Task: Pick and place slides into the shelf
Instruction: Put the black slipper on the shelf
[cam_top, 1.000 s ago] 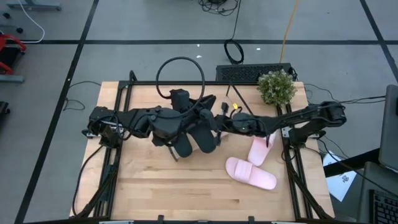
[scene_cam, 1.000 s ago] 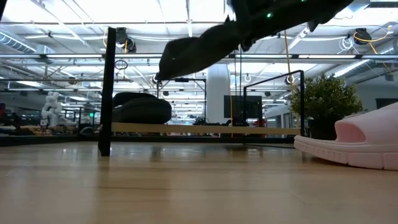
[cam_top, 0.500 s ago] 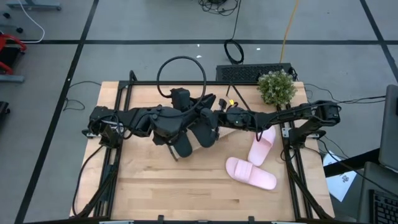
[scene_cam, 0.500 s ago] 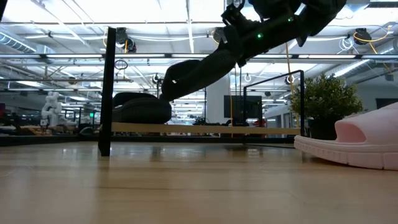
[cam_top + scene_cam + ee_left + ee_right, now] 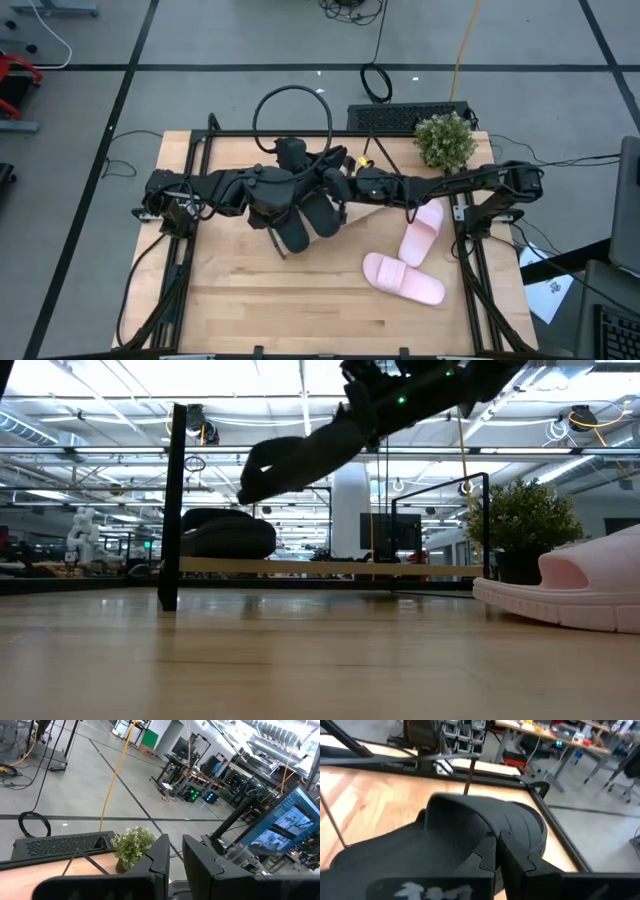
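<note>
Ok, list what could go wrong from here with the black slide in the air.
1. The carried black slide hangs tilted from the right end effector; it may slip or land askew on the shelf.
2. It could knock the shelved black slide.
3. The left end effector sits close by; the arms might collide.
</note>
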Action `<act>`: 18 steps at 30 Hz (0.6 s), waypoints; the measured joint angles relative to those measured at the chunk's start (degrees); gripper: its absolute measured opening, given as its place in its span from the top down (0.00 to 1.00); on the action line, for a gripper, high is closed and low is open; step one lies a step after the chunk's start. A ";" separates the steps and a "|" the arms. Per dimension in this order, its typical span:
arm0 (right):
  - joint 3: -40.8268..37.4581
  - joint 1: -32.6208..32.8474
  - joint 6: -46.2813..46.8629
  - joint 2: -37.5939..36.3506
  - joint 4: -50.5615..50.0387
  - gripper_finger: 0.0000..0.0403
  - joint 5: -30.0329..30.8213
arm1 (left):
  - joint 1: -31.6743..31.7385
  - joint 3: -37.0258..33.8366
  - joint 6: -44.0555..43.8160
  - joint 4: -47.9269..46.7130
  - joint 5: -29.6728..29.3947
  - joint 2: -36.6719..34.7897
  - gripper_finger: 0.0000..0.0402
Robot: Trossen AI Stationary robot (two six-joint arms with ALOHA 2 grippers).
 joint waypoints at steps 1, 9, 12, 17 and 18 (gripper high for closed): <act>0.64 -0.11 0.87 0.69 -1.04 1.00 -0.03 | 0.00 0.00 -0.02 0.00 0.02 0.00 0.88; 3.62 -1.27 4.18 6.58 -1.29 1.00 0.18 | -0.22 0.00 -0.04 -0.03 0.57 0.00 0.88; 3.54 -2.22 4.19 6.80 -2.00 1.00 0.36 | -0.39 0.00 -0.03 -0.04 0.57 0.00 0.88; 3.52 -4.76 4.65 6.43 -1.27 1.00 1.53 | -0.42 0.00 0.00 -0.04 0.88 0.00 0.88; 3.52 -5.19 5.08 6.42 -1.29 1.00 1.49 | -0.42 0.00 0.04 -0.02 1.26 0.00 0.88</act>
